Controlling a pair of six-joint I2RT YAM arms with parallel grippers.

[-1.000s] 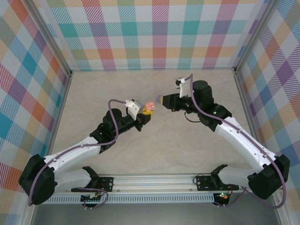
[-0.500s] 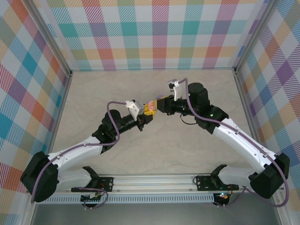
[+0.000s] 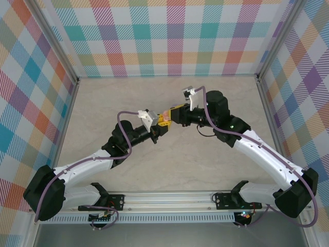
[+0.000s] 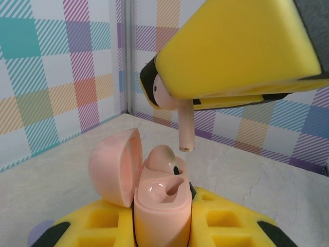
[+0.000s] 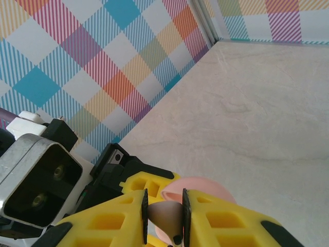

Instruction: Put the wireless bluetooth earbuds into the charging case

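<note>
The charging case (image 4: 162, 206) is pale pink, and my left gripper (image 4: 162, 226) is shut on its body between yellow pads. Its lid (image 4: 115, 167) stands open to the left. One pink earbud (image 4: 160, 157) sits in the far socket, while the near socket (image 4: 172, 189) is empty. My right gripper (image 5: 164, 213) is shut on the other earbud (image 5: 165, 216). That earbud hangs stem-down (image 4: 185, 128) a little above the case, its tip clear of the sockets. In the top view the two grippers (image 3: 163, 123) (image 3: 175, 112) meet over the middle of the table.
A beige marbled tabletop (image 3: 169, 164) lies under both arms, boxed in by checked walls (image 3: 169, 36) at the back and sides. The left wrist camera housing (image 5: 36, 180) sits just left of the right gripper's pads.
The right gripper has moved left with its earbud until it hangs over the open case. The left gripper has shifted slightly toward it. In the last half second little moved.
</note>
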